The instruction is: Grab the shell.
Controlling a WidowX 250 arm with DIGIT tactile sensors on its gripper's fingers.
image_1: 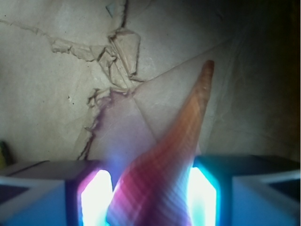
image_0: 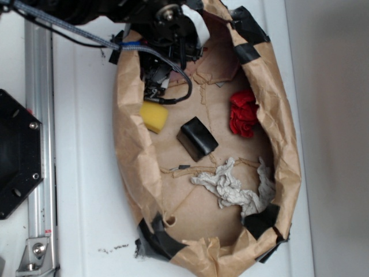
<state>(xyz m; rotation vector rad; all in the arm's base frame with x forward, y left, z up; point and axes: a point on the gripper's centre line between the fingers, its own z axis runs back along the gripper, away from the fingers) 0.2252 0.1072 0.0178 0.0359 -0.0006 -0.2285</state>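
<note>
In the exterior view, going from the left, a metal rail [image_0: 39, 115] and a black plate [image_0: 17, 156] lie on the white counter [image_0: 86, 190]. Next comes the crumpled brown paper nest [image_0: 130, 150], taped with black at its rim. At its upper left the arm reaches down, its dark wrist hiding the gripper [image_0: 158, 81] and whatever is under it. Just below sits a yellow sponge [image_0: 154, 116], then a black block [image_0: 197, 138], a grey-white cloth wad [image_0: 233, 187] and, furthest right, a red crumpled piece [image_0: 243, 113].

The shell itself cannot be made out from outside. The wrist view shows it: the shell [image_1: 162, 179] fills the gap between the two lit fingers [image_1: 96, 197], its broad body low between them and its long tail pointing up and away over the paper floor. The jaws stand narrowly apart with the shell's sides right at the pads; they look closed on it, though actual contact on the left is lost in the glow.

The risk, as I judge it, is the taper. The pads meet a hard, ridged cone that narrows toward the tail, so squeezing may push it out backward or let it pivot. The hold seems to sit on one end, with the tail sticking far out, so a lift could tilt it. The torn paper flaps [image_1: 117, 52] ahead could catch the tip, and the sponge is close enough to be nudged.
</note>
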